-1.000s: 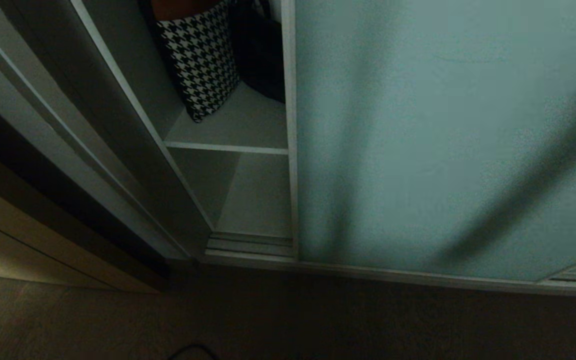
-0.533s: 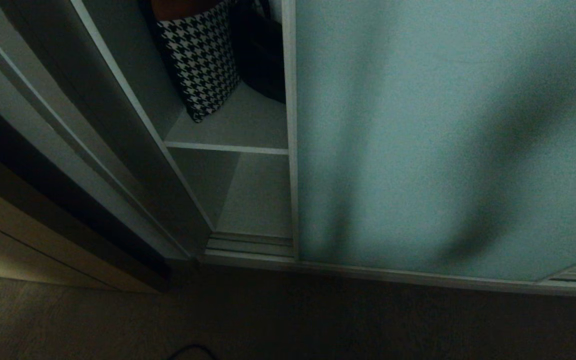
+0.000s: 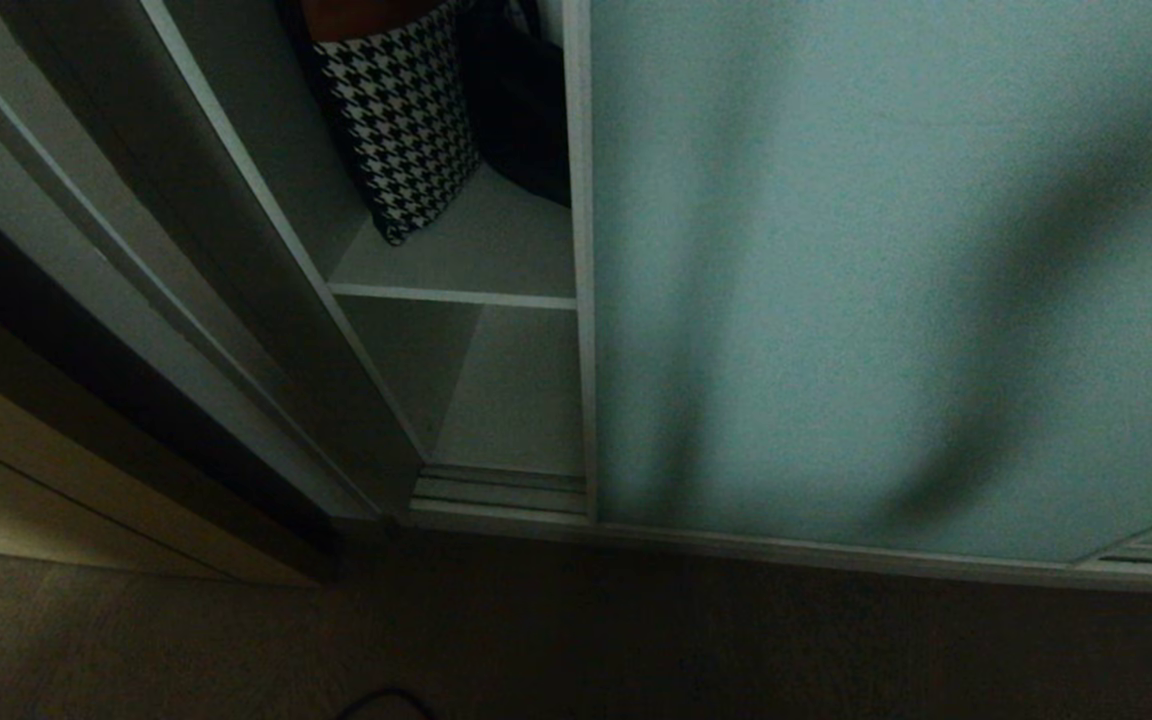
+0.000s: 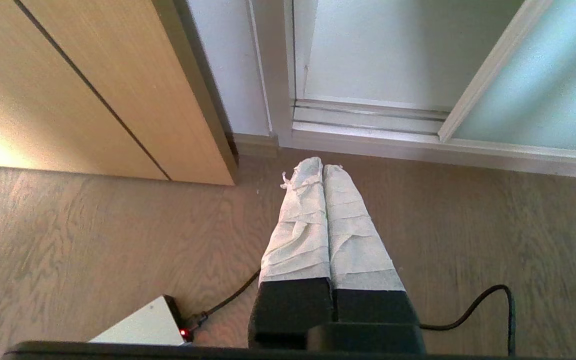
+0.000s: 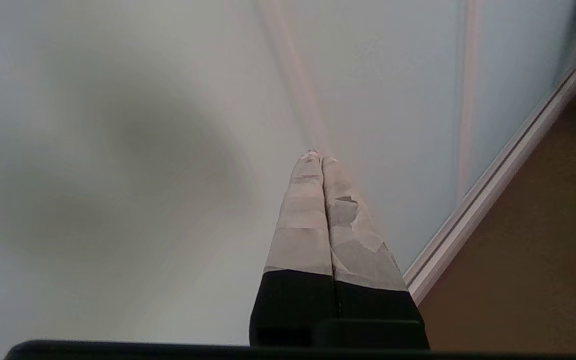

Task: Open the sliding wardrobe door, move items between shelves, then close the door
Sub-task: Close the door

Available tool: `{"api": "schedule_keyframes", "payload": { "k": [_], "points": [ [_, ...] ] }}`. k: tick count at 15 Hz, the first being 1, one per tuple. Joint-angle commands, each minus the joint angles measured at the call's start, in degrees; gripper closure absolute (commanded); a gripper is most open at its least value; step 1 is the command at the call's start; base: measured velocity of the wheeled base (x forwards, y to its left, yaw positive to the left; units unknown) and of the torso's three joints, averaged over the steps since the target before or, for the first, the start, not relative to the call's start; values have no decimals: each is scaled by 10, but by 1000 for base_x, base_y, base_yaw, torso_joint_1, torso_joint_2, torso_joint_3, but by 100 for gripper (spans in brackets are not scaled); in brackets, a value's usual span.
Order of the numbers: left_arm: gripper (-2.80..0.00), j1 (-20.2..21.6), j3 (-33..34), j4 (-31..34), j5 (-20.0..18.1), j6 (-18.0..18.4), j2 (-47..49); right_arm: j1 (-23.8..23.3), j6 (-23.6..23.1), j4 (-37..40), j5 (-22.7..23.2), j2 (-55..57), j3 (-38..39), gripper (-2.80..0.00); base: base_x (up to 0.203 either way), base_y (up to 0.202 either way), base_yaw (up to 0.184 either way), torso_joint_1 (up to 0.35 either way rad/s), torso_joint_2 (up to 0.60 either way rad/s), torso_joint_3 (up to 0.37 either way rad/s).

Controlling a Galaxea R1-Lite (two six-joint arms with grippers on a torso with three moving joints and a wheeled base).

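Now my right end effector (image 5: 316, 159), fingers pressed together and empty, faces the sliding wardrobe door (image 3: 886, 280), its shadow having swung across that panel, so I judge I'm lining up to push the part-open door.

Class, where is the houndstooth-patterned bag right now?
In the head view, the houndstooth bag stands on the upper shelf inside the wardrobe opening, left of the sliding door and beside a black bag.
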Motion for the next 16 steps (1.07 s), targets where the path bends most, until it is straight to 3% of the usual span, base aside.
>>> {"api": "schedule_keyframes", "payload": {
  "k": [1, 6, 11, 16],
  "points": [
    [0, 0, 0, 0, 0, 0, 0, -25, 2, -16, 9, 77, -39, 0, 0, 0, 0, 0, 0, 0],
    [0, 0, 0, 0, 0, 0, 1, -37, 2, -9, 50, 217, -186, 0, 0, 0, 0, 0, 0, 0],
    [0, 0, 0, 0, 0, 0, 1, -37, 5, 100, 223, 308, -310, 0, 0, 0, 0, 0, 0, 0],
    [0, 0, 0, 0, 0, 0, 1, -36, 6, 183, 344, 371, -357, 0, 0, 0, 0, 0, 0, 0]
  ]
}}
